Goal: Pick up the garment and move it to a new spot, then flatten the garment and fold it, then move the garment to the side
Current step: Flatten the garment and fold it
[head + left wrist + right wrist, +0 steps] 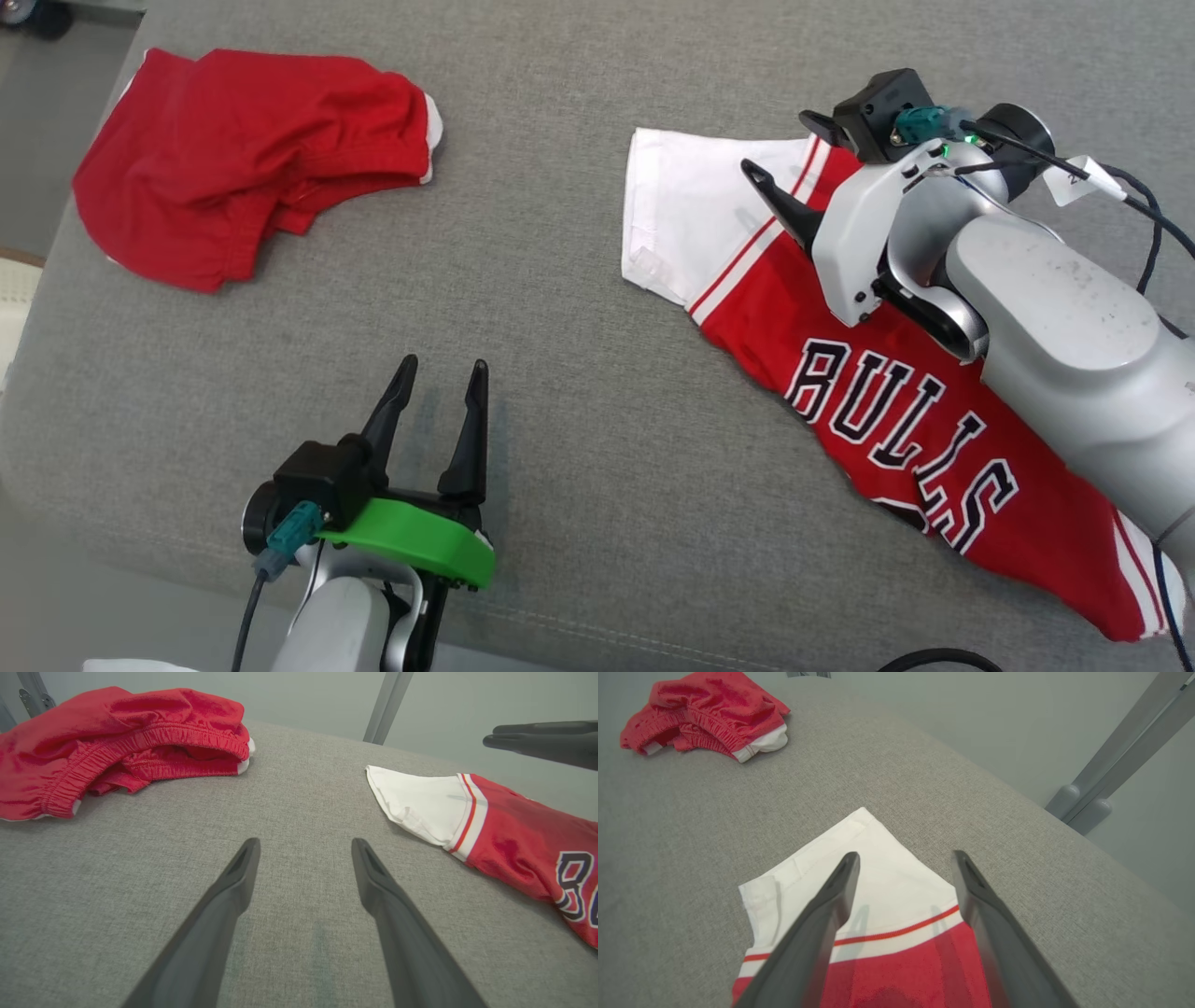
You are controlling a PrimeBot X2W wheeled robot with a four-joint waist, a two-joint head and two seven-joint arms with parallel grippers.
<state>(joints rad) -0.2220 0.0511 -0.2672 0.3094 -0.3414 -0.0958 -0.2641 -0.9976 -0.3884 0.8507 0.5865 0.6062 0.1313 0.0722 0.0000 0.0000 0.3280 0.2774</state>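
A folded red and white garment printed "BULLS" lies on the right of the grey padded table, its white end pointing to the middle. My right gripper hovers open just above that white end, nothing between its fingers. In the left wrist view the same garment lies to the right. My left gripper stands open near the front edge, over bare cloth, holding nothing. A crumpled red garment with an elastic waistband sits at the far left.
The table's far edge drops off behind both garments, with grey metal legs beyond it. A finger of the right gripper juts into the left wrist view at the upper right. The crumpled red garment lies far from the right gripper.
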